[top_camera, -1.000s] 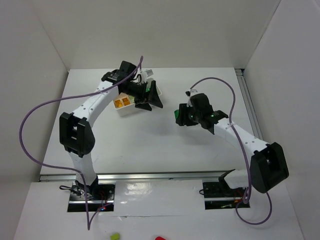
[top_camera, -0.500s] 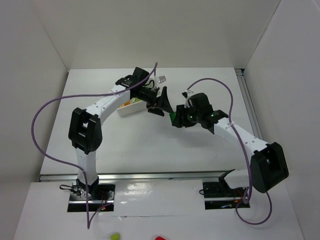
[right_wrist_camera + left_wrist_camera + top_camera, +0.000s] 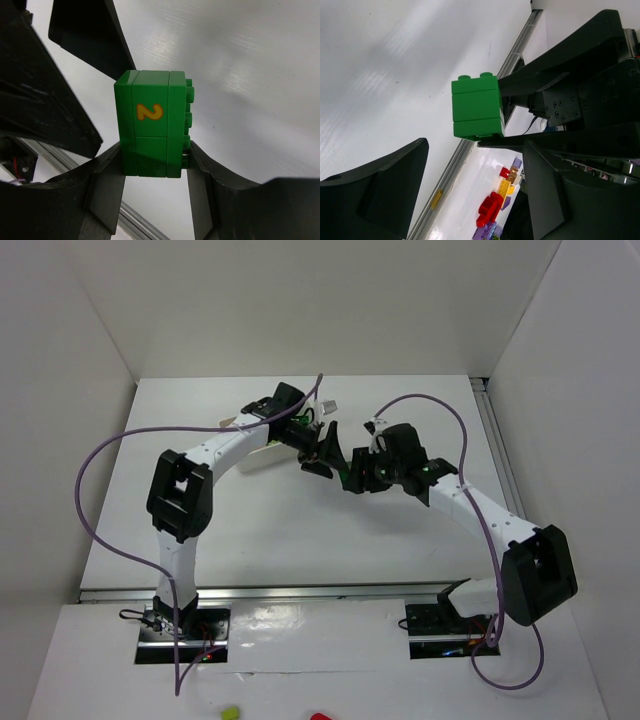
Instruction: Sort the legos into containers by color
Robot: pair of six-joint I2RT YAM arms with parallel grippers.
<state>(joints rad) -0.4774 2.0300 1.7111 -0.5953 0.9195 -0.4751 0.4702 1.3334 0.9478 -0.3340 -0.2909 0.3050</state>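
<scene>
Right hand (image 3: 152,169) was clamped on the green lego stack (image 3: 150,130), yellow "2" on its face, over mid-surface (image 3: 280,530). Left hand (image 3: 475,147) was wide open and empty, the stack just ahead of it, probably not touching. Tray (image 3: 255,459) was mostly hidden behind the left arm (image 3: 215,445).

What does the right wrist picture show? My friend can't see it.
A green plastic brick stack with a yellow 2 sits pinched in the right tool, over the white table. The black left tool, open, is close behind it.
</scene>
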